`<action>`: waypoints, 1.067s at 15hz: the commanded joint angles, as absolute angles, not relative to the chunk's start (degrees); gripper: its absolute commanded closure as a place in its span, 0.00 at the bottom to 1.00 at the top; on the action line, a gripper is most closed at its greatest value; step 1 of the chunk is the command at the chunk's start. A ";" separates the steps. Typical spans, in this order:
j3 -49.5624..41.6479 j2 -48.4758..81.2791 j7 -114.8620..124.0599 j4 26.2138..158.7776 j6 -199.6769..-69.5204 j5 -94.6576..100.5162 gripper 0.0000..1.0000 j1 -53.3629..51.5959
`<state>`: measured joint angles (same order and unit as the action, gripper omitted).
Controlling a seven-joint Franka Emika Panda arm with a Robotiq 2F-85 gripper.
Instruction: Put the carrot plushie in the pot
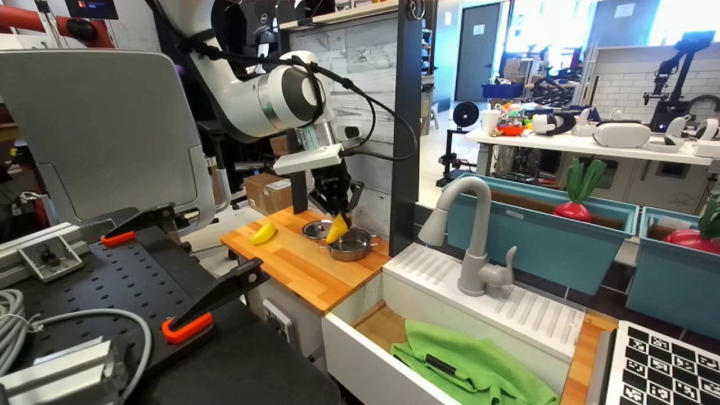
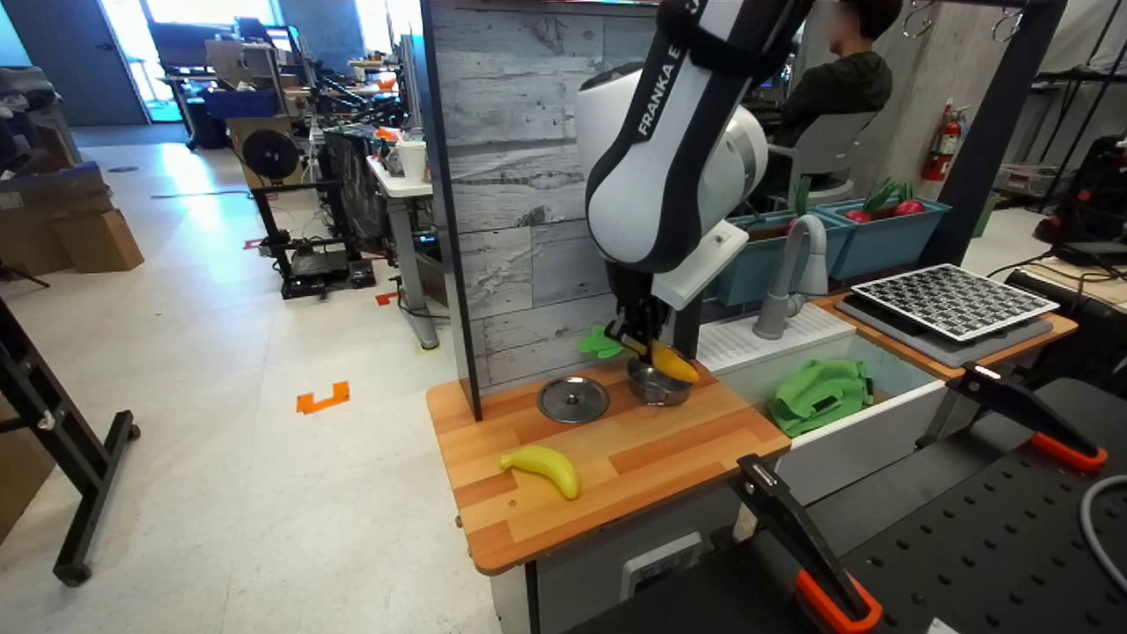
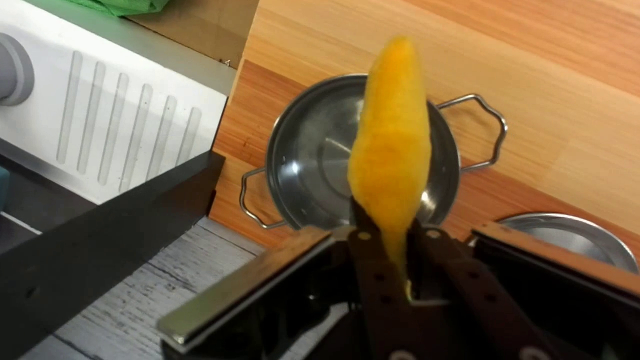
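The carrot plushie (image 1: 337,229) is yellow-orange and held in my gripper (image 1: 343,216). In the wrist view, the gripper (image 3: 386,225) is shut on the plushie's narrow end, and the wide part of the plushie (image 3: 392,135) points away from the fingers, over the pot (image 3: 312,165). The shiny steel pot (image 1: 351,254) stands upright on the wooden counter, its visible inside bare. In an exterior view the plushie (image 2: 675,364) slants at the rim of the pot (image 2: 659,396), with the gripper (image 2: 645,349) above; whether it touches the rim I cannot tell.
A steel lid (image 2: 573,400) lies beside the pot. A yellow banana toy (image 2: 548,467) lies near the counter's front edge. A grey plank wall (image 2: 519,299) and a dark post (image 1: 406,129) stand close behind. The white sink (image 1: 360,344) with a green cloth (image 1: 478,360) adjoins.
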<state>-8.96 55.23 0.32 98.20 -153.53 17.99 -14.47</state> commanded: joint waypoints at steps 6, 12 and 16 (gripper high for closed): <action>-6.43 59.71 -1.47 92.97 -151.04 17.30 0.97 -11.15; -5.87 61.05 -2.02 91.61 -149.65 17.20 0.60 -10.49; -6.00 61.23 -1.72 91.41 -148.99 17.33 0.34 -10.67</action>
